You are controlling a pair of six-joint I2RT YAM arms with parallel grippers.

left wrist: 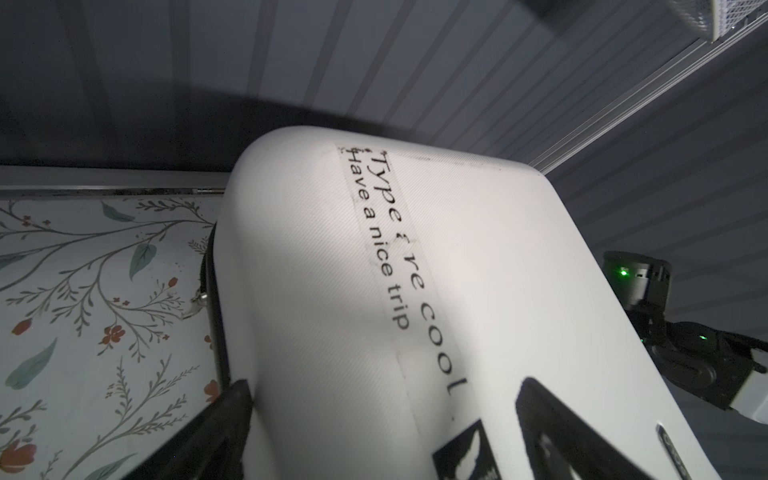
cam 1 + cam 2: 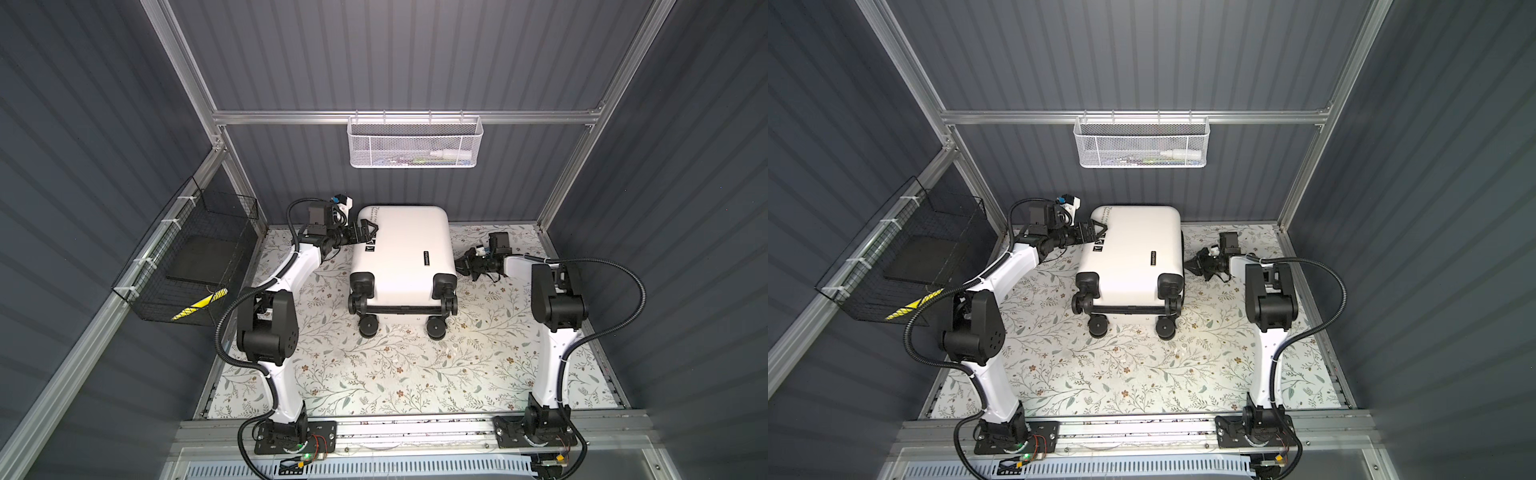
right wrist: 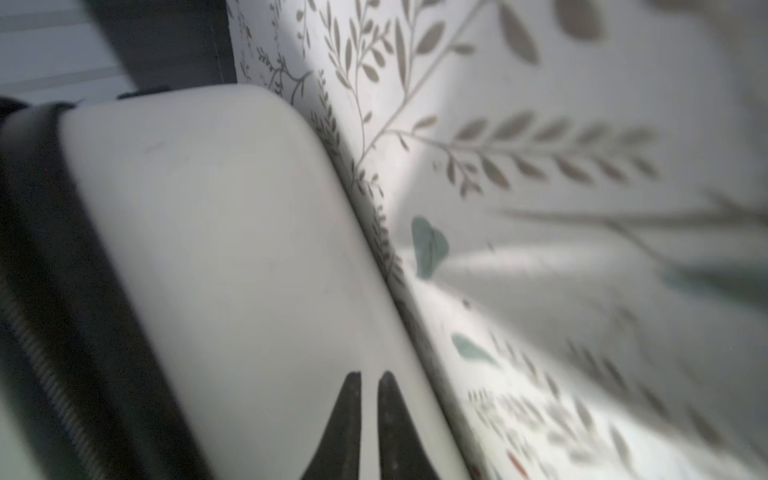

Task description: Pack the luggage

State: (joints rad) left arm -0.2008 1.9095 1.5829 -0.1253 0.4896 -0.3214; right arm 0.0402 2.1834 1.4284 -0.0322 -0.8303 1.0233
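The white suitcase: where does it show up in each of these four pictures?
Top views: the luggage lies shut at the table's back middle, wheels nearest the camera.
Left wrist view: the luggage fills the centre.
Right wrist view: its side fills the left half.
Shared landmark: the floral table cover.

Luggage (image 2: pixel 401 249) shell: hard white plastic, fine-textured, semi-matt; table (image 2: pixel 374 374) covering smooth, floral-print.

The surface (image 2: pixel 415 374) shows up in both top views, papered in a leafy floral print with small brown blooms. The luggage (image 2: pixel 401 249) lies flat on it, shut, toward the back wall, wheels pointing to the front edge.
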